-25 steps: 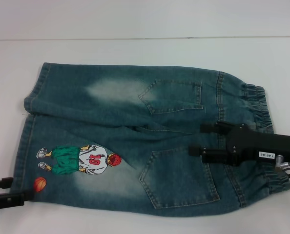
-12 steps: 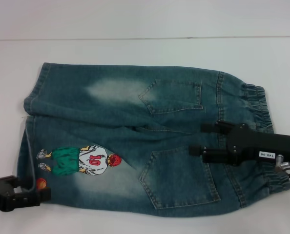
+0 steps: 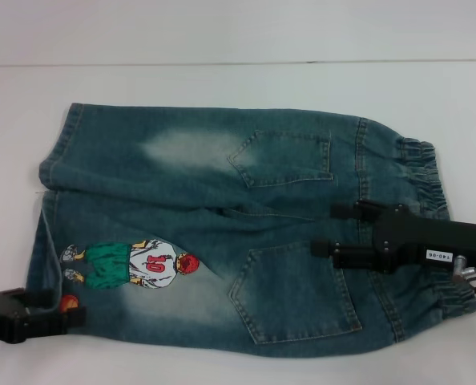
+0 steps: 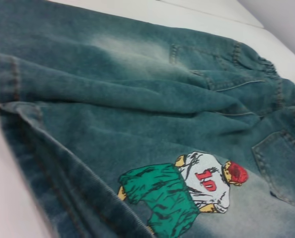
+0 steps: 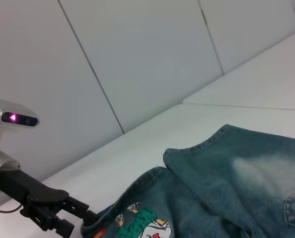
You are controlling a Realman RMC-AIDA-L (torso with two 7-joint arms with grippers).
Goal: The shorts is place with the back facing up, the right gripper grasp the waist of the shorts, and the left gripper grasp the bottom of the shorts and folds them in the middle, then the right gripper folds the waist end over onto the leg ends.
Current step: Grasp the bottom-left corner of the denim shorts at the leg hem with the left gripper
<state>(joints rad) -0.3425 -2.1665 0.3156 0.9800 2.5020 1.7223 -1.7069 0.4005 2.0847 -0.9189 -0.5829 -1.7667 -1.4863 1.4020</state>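
Across the white table [image 3: 222, 48] the shorts [image 3: 222, 208] lie flat, back up, with the ruffled waist [image 3: 430, 184] at three o'clock and the leg hems [image 3: 50, 172] at nine o'clock. At about four o'clock the right gripper [image 3: 334, 231] hovers over the lower back pocket [image 3: 298, 293], its two fingers spread apart with denim showing between them. At the eight o'clock corner the left gripper [image 3: 71, 309] has its fingers at the near leg's hem, beside the cartoon player patch [image 3: 134, 263]; they are open and do not pinch the cloth. From the right wrist camera, that claw's [image 5: 88, 220] tips touch the hem edge.
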